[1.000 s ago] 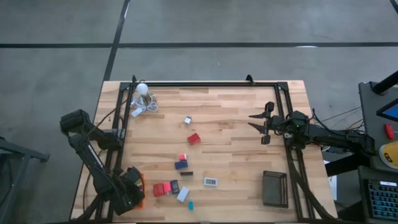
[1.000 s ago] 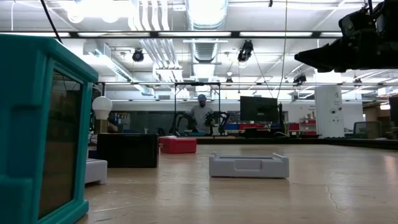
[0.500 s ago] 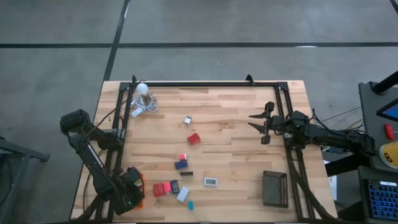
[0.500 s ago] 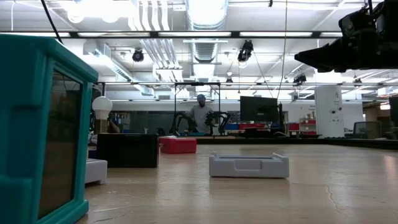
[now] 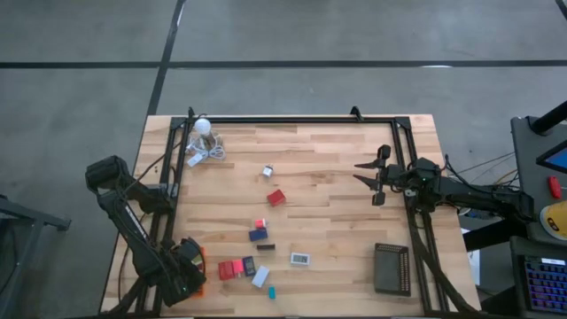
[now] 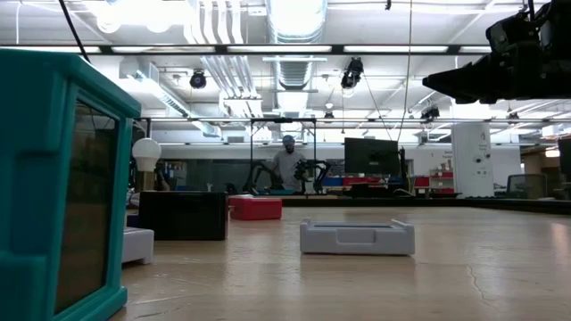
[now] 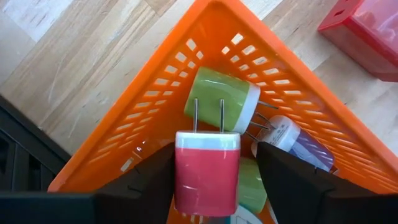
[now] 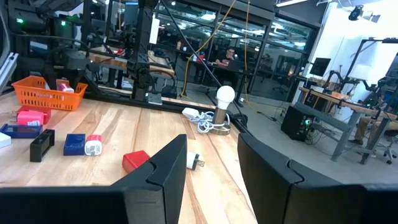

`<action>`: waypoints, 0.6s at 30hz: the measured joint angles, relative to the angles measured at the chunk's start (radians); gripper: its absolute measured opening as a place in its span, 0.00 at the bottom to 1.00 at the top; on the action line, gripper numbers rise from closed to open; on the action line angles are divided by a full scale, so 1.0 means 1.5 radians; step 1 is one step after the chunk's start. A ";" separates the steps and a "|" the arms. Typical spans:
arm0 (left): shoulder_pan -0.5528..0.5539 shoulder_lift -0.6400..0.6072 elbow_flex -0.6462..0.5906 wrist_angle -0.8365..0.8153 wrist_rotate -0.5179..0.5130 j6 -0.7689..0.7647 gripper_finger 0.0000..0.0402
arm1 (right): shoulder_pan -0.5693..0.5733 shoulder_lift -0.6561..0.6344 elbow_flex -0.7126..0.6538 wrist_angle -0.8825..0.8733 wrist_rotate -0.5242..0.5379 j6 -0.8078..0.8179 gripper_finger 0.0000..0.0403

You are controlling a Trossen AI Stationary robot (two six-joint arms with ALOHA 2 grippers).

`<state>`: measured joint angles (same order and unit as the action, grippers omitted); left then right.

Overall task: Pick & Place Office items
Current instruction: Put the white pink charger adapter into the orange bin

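My left gripper (image 7: 214, 148) hangs over the orange tray (image 7: 124, 149) at the table's near left corner (image 5: 200, 276). It is open, fingers on either side of a red plug charger (image 7: 206, 174). That charger lies on green chargers (image 7: 221, 102) in the tray, prongs pointing away from the camera. My right gripper (image 5: 365, 178) is open and holds nothing, level above the table's right side. Other small pieces lie on the near middle of the table: a red block (image 5: 276, 198), a navy one (image 5: 258, 235), a white one (image 5: 300, 259), a teal one (image 5: 271, 291). My left gripper's fingers flank the red charger from above. A gap shows between the charger's side (image 7: 238, 180) and one finger (image 7: 280, 180). The other finger (image 7: 158, 180) stands right at the charger's edge, and I cannot tell whether it touches.
A black ribbed tray (image 5: 392, 268) sits at the near right. A white bulb (image 5: 203, 126) with coiled cord (image 5: 208, 152) stands at the far left corner. A black frame runs along the far and side edges. Bare wood lies between the right gripper and the pieces.
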<state>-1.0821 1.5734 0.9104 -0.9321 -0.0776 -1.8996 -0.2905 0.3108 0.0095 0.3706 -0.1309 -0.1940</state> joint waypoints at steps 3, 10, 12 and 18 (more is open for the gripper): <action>0.001 -0.003 0.000 0.000 0.009 0.000 0.56 | 0.000 0.000 0.000 0.000 0.000 0.000 0.35; 0.001 -0.035 0.018 -0.029 0.023 -0.008 0.55 | 0.000 0.000 0.000 0.000 0.000 0.000 0.35; 0.001 -0.050 0.021 -0.040 0.022 -0.015 0.55 | 0.000 0.000 0.000 0.000 0.000 0.000 0.35; 0.007 -0.104 0.022 -0.057 0.000 -0.042 0.55 | 0.000 0.000 0.000 0.000 0.000 0.000 0.35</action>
<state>-1.0711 1.4180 0.9440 -1.0182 -0.0771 -1.9623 -0.2905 0.3107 0.0093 0.3706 -0.1307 -0.1940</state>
